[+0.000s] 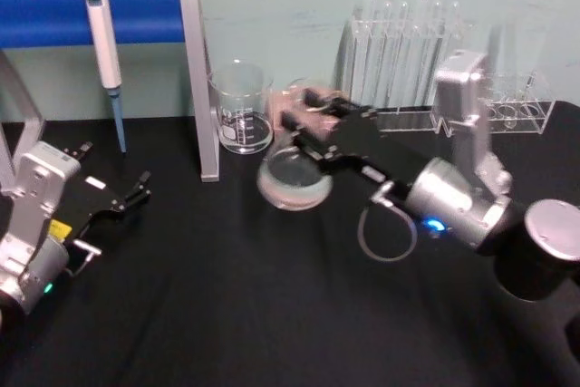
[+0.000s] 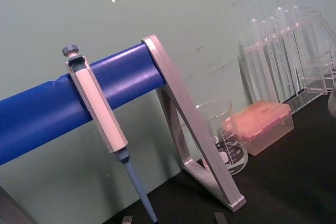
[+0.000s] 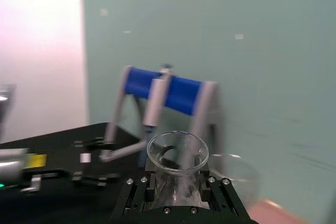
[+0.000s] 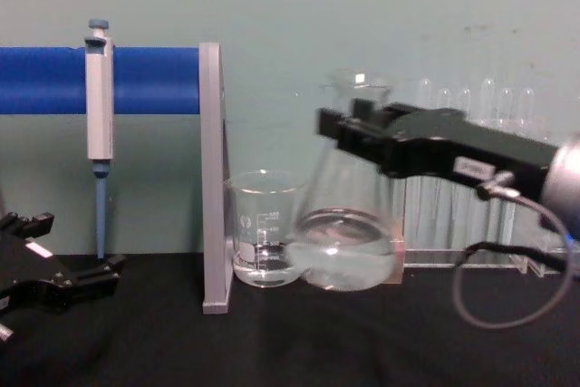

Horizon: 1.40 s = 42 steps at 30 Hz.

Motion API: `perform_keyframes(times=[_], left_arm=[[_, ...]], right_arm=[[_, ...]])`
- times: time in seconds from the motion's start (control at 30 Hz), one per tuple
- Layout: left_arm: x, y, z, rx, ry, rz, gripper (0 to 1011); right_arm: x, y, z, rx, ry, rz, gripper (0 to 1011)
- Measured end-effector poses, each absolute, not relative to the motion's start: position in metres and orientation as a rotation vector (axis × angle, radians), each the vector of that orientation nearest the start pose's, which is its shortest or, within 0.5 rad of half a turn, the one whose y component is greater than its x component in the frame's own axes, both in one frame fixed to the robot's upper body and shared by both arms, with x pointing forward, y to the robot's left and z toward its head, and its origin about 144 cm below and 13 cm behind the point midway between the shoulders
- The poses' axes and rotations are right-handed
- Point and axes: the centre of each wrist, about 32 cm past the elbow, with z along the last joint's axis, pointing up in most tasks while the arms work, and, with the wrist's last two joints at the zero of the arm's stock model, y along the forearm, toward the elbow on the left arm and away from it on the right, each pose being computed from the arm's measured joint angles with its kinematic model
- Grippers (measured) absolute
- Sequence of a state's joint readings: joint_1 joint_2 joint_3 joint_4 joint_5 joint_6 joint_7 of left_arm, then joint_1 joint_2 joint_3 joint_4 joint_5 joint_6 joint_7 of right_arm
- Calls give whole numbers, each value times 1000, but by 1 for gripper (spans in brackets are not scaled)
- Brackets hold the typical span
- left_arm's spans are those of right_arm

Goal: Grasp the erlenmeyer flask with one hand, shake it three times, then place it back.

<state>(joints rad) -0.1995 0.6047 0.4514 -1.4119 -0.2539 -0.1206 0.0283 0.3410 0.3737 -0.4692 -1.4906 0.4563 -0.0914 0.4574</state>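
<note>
Glass flask, mid-frame: hangs neck-up, pinched at the neck by right gripper reaching from frame right, base low beside beaker. Parked lower left, splayed: left gripper.

Head: down from above and behind the right gripper. Chest: low, level, side-on to it. Right wrist: just behind its fingers, facing past the erlenmeyer flask, shared with head and chest. Left wrist: far to its left, close under the blue rack.
</note>
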Motion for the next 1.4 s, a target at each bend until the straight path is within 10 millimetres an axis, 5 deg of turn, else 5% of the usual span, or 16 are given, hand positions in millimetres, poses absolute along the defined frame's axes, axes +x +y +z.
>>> perform_keyframes(times=[0.73,0.97,1.4], left_arm=[[489,310,1140,304,-285,1248,1001],[489,310,1140,304,-285,1248,1001],[489,310,1140,305,-285,1248,1001]], right_arm=[[490,-273,1207,81,-154,-1104,457],[493,-266,1206,81,-138,-1062,457],[515,-210,1202,77,-81,-717,457]])
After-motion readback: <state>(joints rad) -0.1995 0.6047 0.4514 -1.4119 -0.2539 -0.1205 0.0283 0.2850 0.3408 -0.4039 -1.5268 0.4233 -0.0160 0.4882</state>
